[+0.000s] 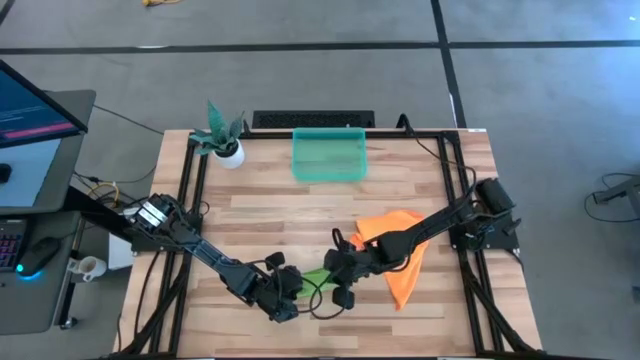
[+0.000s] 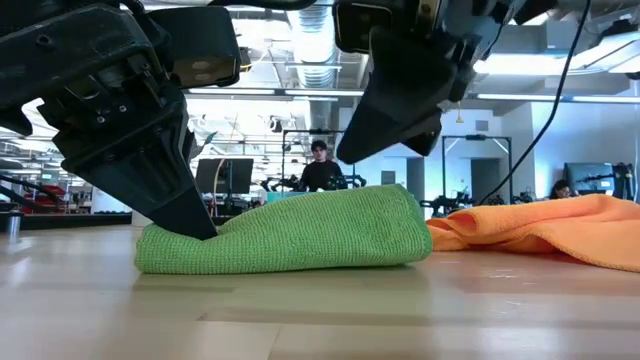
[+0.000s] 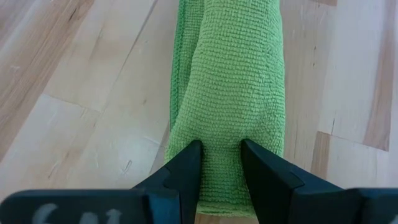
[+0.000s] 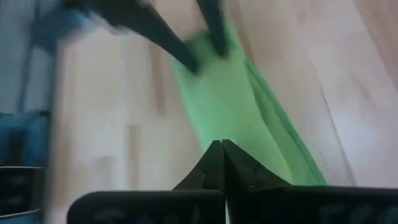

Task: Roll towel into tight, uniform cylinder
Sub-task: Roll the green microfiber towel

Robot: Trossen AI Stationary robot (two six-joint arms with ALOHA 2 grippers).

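Nubby green towel [image 3: 233,93], folded into a long flat band, is pinched at one end by left gripper [image 3: 221,158], with right gripper [image 4: 222,149] above the other.

towel [image 1: 315,276] on table [image 1: 260,215] between left gripper [image 1: 290,287] and right gripper [image 1: 338,272]; cloth [image 1: 400,250] right | bin [image 1: 329,155], plant [image 1: 222,135] behind

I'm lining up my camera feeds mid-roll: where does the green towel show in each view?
High view: green towel near the table's front edge, between the left gripper and right gripper.
Low view: centre, on the table.
Left wrist view: centre, running up from the fingers.
Right wrist view: centre.
Shared landmark: orange cloth, beside the towel; in the high and low views only.
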